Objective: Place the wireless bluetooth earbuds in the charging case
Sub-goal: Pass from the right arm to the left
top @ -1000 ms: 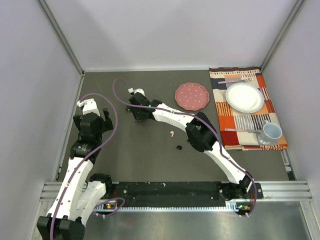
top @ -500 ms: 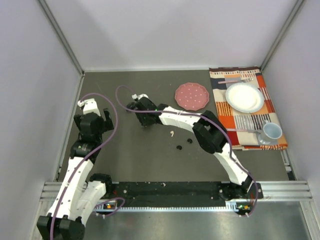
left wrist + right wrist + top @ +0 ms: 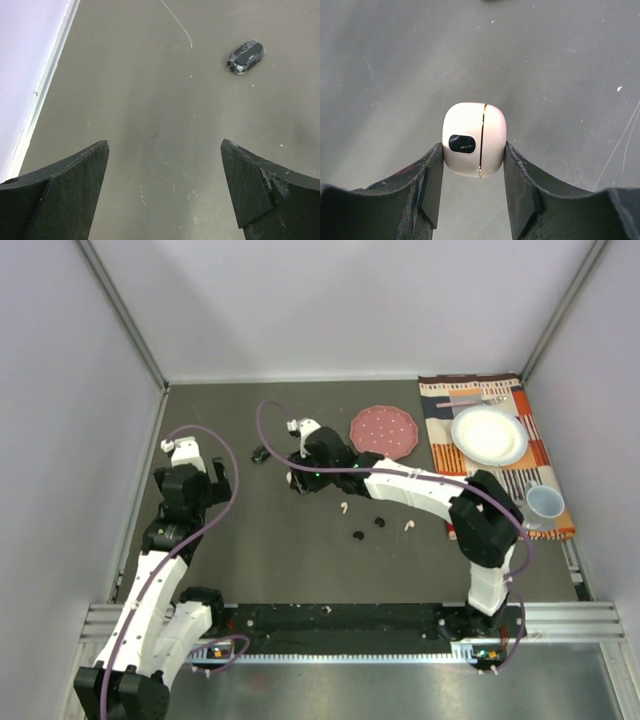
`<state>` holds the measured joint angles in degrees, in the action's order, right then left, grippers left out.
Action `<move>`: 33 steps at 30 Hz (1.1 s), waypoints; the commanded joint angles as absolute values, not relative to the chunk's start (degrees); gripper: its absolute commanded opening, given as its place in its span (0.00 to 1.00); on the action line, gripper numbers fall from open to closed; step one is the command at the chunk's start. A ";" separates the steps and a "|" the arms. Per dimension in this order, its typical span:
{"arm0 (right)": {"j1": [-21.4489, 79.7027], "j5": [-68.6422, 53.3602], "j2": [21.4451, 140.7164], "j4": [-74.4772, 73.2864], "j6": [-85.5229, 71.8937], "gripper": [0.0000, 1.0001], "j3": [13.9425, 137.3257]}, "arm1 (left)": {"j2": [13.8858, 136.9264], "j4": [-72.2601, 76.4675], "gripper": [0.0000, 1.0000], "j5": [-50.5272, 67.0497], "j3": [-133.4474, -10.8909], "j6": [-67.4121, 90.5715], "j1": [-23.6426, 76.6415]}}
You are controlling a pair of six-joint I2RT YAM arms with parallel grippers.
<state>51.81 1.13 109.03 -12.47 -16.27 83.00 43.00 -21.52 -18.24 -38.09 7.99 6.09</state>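
My right gripper (image 3: 474, 150) is shut on a white rounded charging case (image 3: 474, 135) with a gold seam and a dark oval window, held closed above the grey table. From above, the case (image 3: 291, 481) shows at the gripper (image 3: 296, 476), left of centre. Loose on the table lie a white earbud (image 3: 343, 507), two black earbuds (image 3: 358, 534) (image 3: 380, 522), and another white earbud (image 3: 408, 525). My left gripper (image 3: 164, 145) stands open over bare table near the left wall, also seen from above (image 3: 198, 472).
A small dark oval case (image 3: 246, 56) lies ahead and right of my left gripper, also seen from above (image 3: 259, 453). A pink disc (image 3: 383, 432) sits behind the earbuds. A striped cloth (image 3: 500, 490) at the right carries a white plate (image 3: 489, 434), a cup (image 3: 544, 503) and cutlery.
My right arm has swung rightwards with the white case in its gripper, uncovering the dark oval case, a black earbud and a white earbud. The left arm has barely moved.
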 commanded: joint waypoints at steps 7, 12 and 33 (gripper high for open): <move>49.83 -10.98 96.86 1.14 -10.11 0.05 72.51 | 42.71 -17.76 0.99 9.81 -41.22 10.80 5.98; 49.83 -11.77 92.65 2.02 -6.60 0.05 68.39 | 45.34 -11.78 0.99 30.87 -42.62 14.41 5.98; 50.10 -16.08 78.57 4.05 -2.46 0.05 59.15 | 63.01 -13.89 0.92 60.03 -52.73 22.50 7.20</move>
<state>49.98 -14.72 80.64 2.52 -4.29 58.81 61.01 -13.82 57.49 -49.56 21.10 6.37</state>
